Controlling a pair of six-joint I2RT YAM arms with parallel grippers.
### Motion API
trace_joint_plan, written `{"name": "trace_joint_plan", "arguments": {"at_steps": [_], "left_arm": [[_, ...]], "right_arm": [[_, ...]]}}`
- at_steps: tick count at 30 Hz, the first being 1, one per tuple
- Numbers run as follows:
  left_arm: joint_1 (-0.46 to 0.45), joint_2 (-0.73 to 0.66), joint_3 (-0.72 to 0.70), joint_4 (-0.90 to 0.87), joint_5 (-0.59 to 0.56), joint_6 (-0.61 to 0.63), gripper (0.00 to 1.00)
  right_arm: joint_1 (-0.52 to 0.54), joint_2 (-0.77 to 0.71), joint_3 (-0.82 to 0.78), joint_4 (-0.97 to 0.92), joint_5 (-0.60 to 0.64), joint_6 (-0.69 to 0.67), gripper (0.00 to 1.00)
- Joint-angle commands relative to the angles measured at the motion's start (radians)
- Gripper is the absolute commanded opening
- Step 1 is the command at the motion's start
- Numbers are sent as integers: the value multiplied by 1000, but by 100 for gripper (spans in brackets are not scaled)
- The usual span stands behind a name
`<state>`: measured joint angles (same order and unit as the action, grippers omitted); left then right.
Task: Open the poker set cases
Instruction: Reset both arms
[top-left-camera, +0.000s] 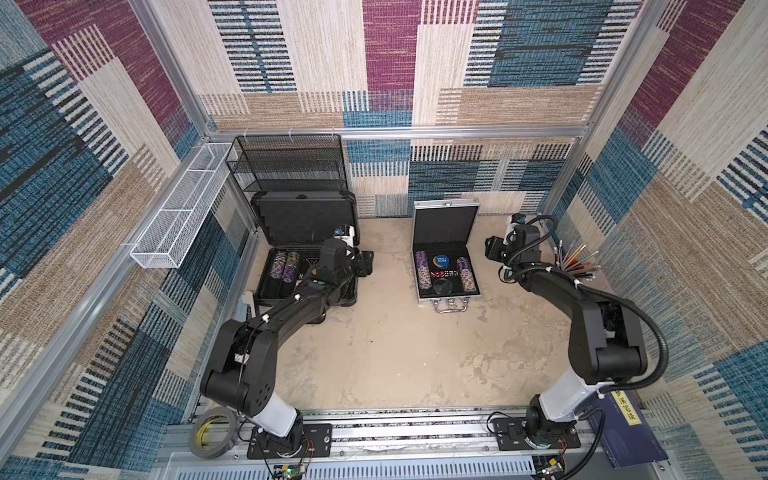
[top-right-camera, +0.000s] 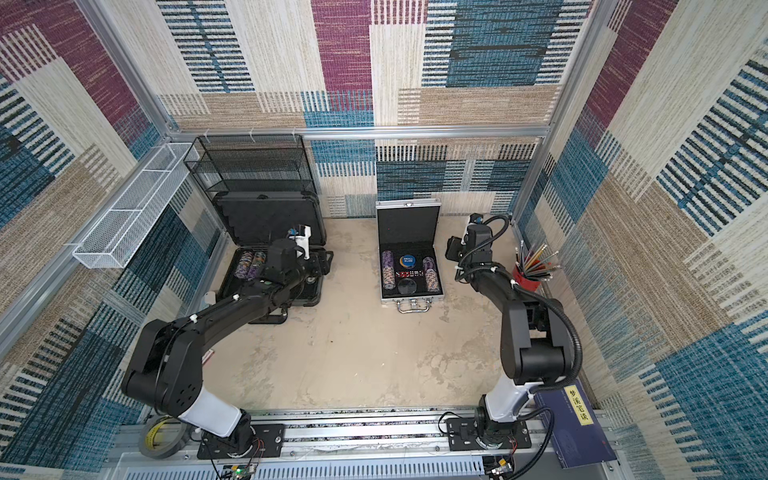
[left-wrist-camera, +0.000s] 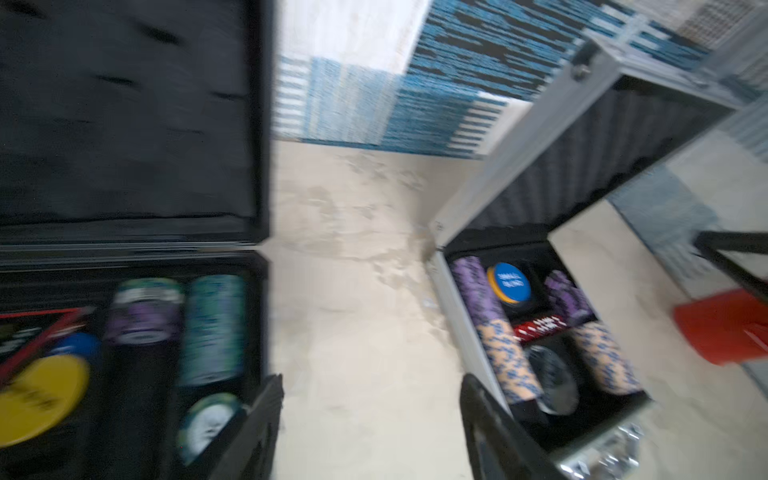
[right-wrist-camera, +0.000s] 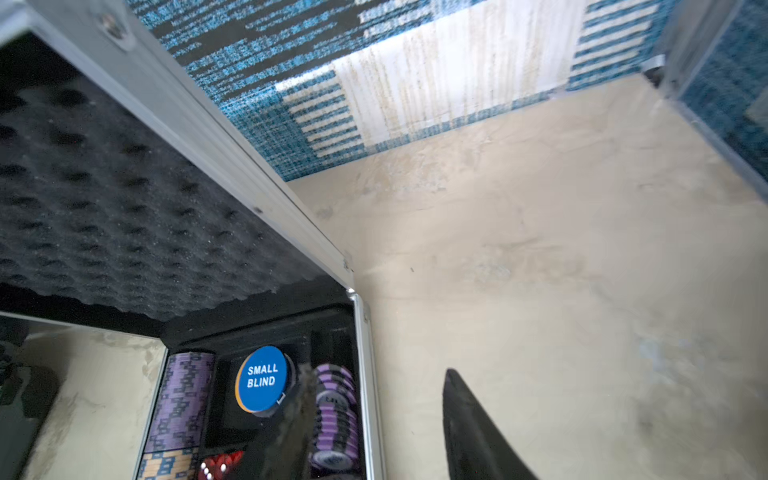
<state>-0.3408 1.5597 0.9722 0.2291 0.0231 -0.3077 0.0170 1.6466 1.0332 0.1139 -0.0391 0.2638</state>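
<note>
Both poker set cases stand open with their lids upright. The large dark case (top-left-camera: 305, 216) (top-right-camera: 270, 216) (left-wrist-camera: 124, 124) is at the back left, with chip rows in its black foam. The smaller silver case (top-left-camera: 444, 226) (top-right-camera: 409, 224) (left-wrist-camera: 582, 145) (right-wrist-camera: 232, 166) is in the middle and holds purple chips and a blue "SMALL BLIND" disc. My left gripper (top-left-camera: 365, 264) (top-right-camera: 326, 264) (left-wrist-camera: 372, 380) hovers open by the dark case's right edge, over bare floor. My right gripper (top-left-camera: 492, 247) (top-right-camera: 453, 249) (right-wrist-camera: 379, 370) is open just right of the silver case, gripping nothing.
A black wire-mesh rack (top-left-camera: 291, 162) stands behind the dark case. A white wire basket (top-left-camera: 178, 216) hangs on the left wall. A red cup of pencils (top-left-camera: 577, 262) (left-wrist-camera: 723, 324) is beside the right arm. A tape roll (top-left-camera: 212, 432) and a blue book (top-left-camera: 627, 428) lie at the front.
</note>
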Motion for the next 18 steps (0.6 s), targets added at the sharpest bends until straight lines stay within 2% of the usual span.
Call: {"name": "trace_joint_plan", "arguments": {"at_steps": [1, 6, 7, 8, 9, 14, 18], "left_arm": [[44, -79, -92, 71, -155, 110, 71], [98, -173, -259, 178, -325, 162, 73], [104, -183, -279, 180, -370, 180, 73], [109, -193, -301, 183, -424, 195, 73], [117, -203, -322, 193, -462, 204, 74], [160, -233, -452, 329, -547, 216, 81], [168, -257, -464, 304, -538, 238, 84]], "right_arm": [[-9, -89, -114, 172, 128, -13, 53], [-19, -195, -294, 275, 282, -11, 58], [-20, -208, -328, 300, 320, -9, 63], [-21, -222, -365, 329, 356, -11, 77], [-23, -231, -398, 362, 381, -13, 81], [-23, -253, -582, 636, 396, -88, 85], [-25, -262, -661, 778, 414, -119, 87]]}}
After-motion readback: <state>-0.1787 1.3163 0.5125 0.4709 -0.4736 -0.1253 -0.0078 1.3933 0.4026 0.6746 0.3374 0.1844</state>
